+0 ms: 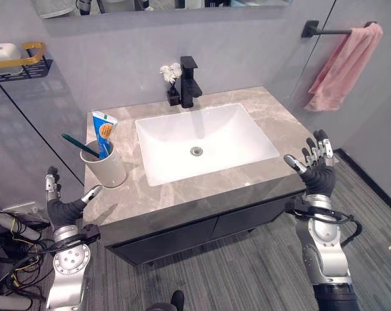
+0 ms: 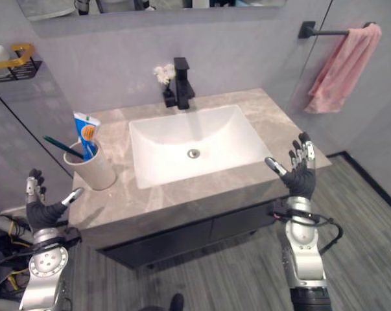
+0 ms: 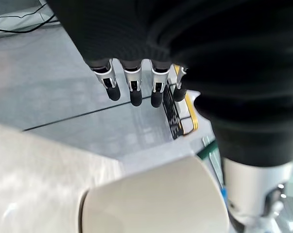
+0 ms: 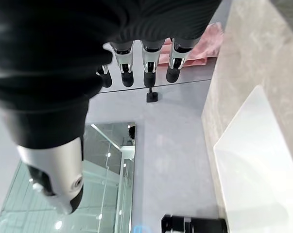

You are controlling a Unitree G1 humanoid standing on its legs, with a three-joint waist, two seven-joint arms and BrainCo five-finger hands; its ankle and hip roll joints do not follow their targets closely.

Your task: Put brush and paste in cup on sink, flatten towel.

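The cup (image 1: 104, 166) stands on the left end of the sink counter (image 1: 266, 116), beside the white basin (image 1: 205, 139), and it already carries both items: the green-handled brush (image 1: 78, 143) leans out toward the left, and the blue and white paste tube (image 1: 105, 131) stands nearly upright in it, orange patch showing. Over on the right wall, the pink towel (image 1: 341, 68) hangs from the black bar (image 1: 325, 30), bunched and draped unevenly, one end up on the bar and the rest sagging down to a corner. My left hand (image 1: 60, 206) sits just off the counter's front left corner, below and close to the cup, fingers straight and spread, thumb pointing toward the counter edge, holding nothing; in my left wrist view the fingers (image 3: 133, 87) run out straight with the cup's pale rim right below. My right hand (image 1: 317, 165) is raised at the counter's front right corner, palm open, fingers fanned upward, empty, well apart from the towel. Behind the basin stands the black faucet (image 1: 189, 81) with a small vase of white flowers (image 1: 171, 72) just beside it, and a wall shelf (image 1: 17, 61) with a yellow rail sits at upper left.
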